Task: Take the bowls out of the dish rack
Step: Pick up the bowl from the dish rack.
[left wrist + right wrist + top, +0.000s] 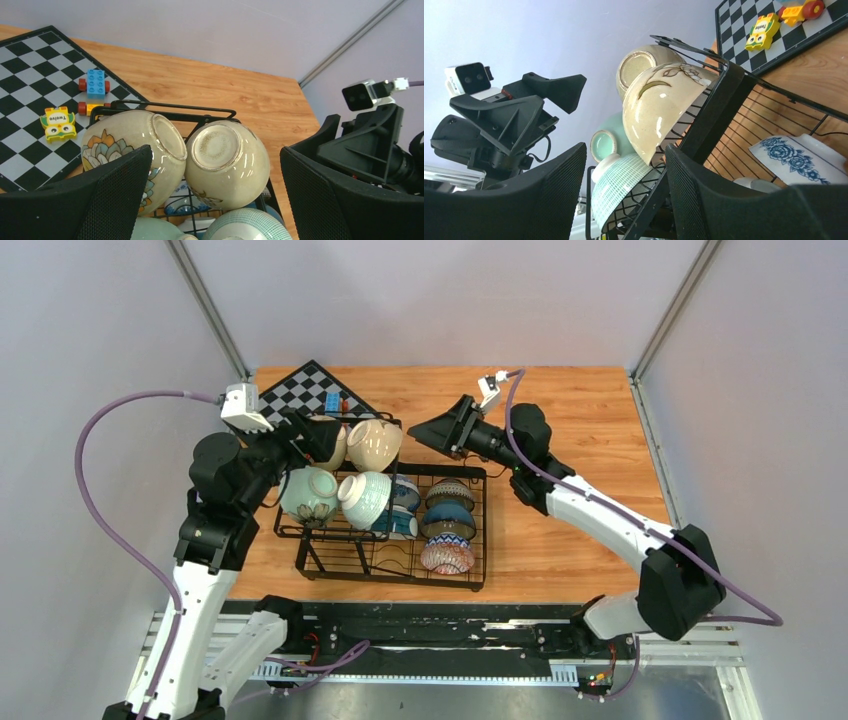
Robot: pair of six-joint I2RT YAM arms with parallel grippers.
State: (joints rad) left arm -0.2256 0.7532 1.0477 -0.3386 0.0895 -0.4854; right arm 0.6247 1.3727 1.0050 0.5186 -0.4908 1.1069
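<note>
Tabletop (580, 420) of pale wood fills the overhead view, and the dish rack (390, 558) sits at its centre, with a chessboard (300, 390) just behind it at upper left. No bowl lies outside the rack, so I judge the unloading is at its first pick.

Both arms reach over the back of the rack. The left gripper (215, 155) hangs with its fingers spread wide and holds nothing. In its wrist view, two cream bowls show in the gap between the fingers. These are two flowered cream bowls, bottoms up and touching each other. The right gripper (625, 147) comes in from the right of the overhead view. Its fingers stand apart, and the nearer bowl's rim is still ahead of them. So it is not clamped.

Lower in the rack lie a mint bowl (308, 490), a green-lined bowl (362, 498) and a column of patterned bowls (448, 525).

Next, the right fingers should pinch that rim alone (a rack wire runs right beside it). Then they should lift up and away without knocking the flowered neighbour.

Toy blocks (95, 82) rest on the chessboard.
</note>
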